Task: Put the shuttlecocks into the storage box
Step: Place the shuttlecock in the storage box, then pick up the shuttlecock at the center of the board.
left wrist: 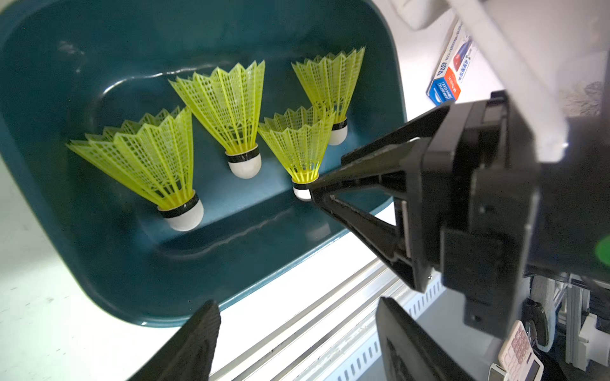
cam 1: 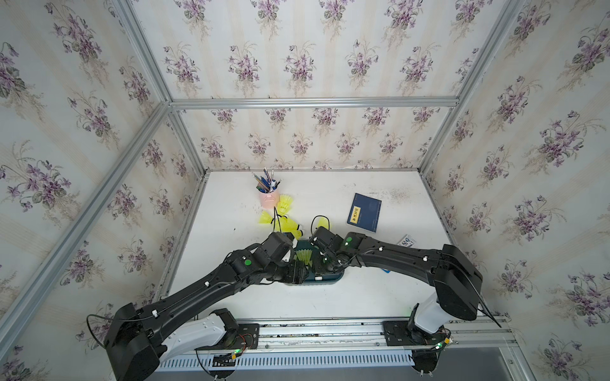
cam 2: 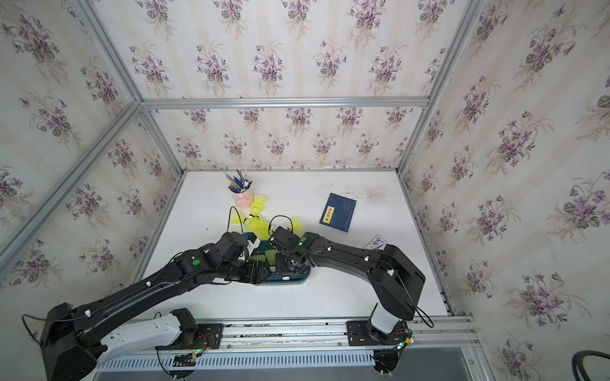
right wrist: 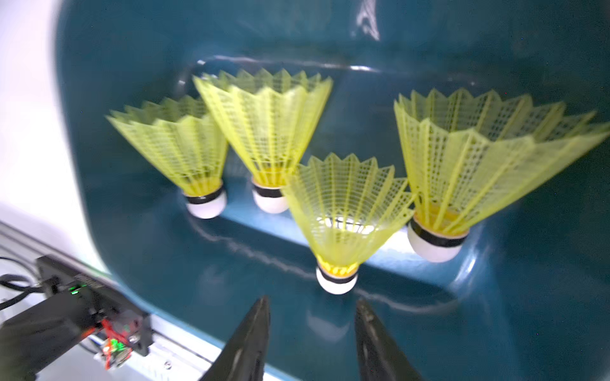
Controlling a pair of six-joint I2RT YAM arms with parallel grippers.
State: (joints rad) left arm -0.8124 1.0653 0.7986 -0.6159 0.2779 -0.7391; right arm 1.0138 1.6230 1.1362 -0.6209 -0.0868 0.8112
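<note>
Bearing the storage box, white table meets floral walls

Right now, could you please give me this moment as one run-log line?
storage box: four shuttlecocks inside | right gripper: open, empty, at box | left gripper: open, empty | table: more shuttlecocks loose

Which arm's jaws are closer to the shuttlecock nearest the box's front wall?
Right. The right gripper, jaws parted, sits at the white tip of that shuttlecock inside the storage box; the left gripper hangs by the box's near rim.
</note>
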